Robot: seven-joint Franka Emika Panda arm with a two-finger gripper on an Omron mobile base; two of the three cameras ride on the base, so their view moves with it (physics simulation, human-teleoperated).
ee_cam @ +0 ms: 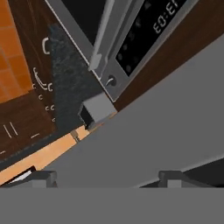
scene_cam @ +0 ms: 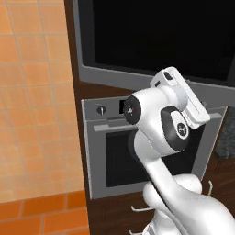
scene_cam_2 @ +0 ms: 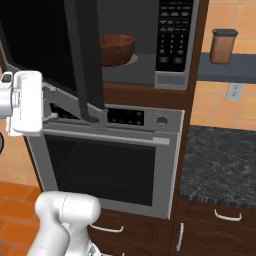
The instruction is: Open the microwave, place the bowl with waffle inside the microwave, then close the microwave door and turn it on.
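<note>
The bowl sat inside the microwave, on the turntable in the grey cavity, seen in the right base view past the edge of the door. Whether the waffle lay in it could not be told from there. The microwave door stood swung out toward the robot, its black glass filling the upper left of that view and its long dark bar handle hanging in front of the cavity. To the right of the cavity was the keypad panel with its rows of buttons.

The gripper was at the door's lower grey edge, its two dark tips spread wide with nothing between them; the hand view showed the door's flat grey face just ahead of the tips. The arm's white hand was left of the door in the right base view.

Judging by this, the opening and the placing of the bowl were done. What was left was pushing the door shut and pressing a button to start it.

Below the microwave was the silver oven, and to the right a dark stone table and a brown jar on a shelf.
</note>
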